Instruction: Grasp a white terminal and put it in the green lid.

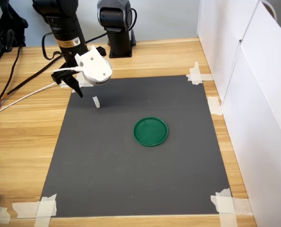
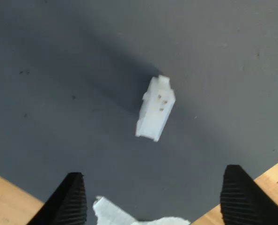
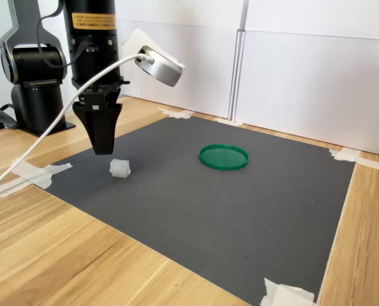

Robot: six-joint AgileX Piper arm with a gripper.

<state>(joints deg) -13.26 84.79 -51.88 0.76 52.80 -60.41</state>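
The mat (image 1: 131, 161), dark grey and taped to the wooden table (image 1: 22, 151) at its corners, is the landmark here. The arm (image 3: 94, 44) stands over the mat's corner nearest the robot base, with a white wrist camera (image 1: 95, 68) fixed to it. The lid (image 1: 151, 131) lies flat near the mat's middle, with nothing in it. The gripper (image 2: 155, 199) hangs above the mat near that same corner, just inside the taped edge. Its jaws stand wide apart in the wrist view and hold nothing. The terminal (image 2: 155, 109) lies on the mat close to that corner, well apart from the lid, just ahead of the fingertips and not yet between them.

The step in hand looks like the approach to the grasp: nothing is picked up and the lid waits empty. The next move calls, I judge, for a short advance so the terminal sits between the fingers (image 2: 71, 199), then a descent to the mat and a close across the terminal's narrow sides. It is small and light, so a fingertip that lands on it could knock it aside.

In the second exterior view the jaws overlap into a single dark wedge, so their opening reads only from the wrist view. That view cuts off the fingers above their tips. The gripper's height above the mat is a few centimetres.
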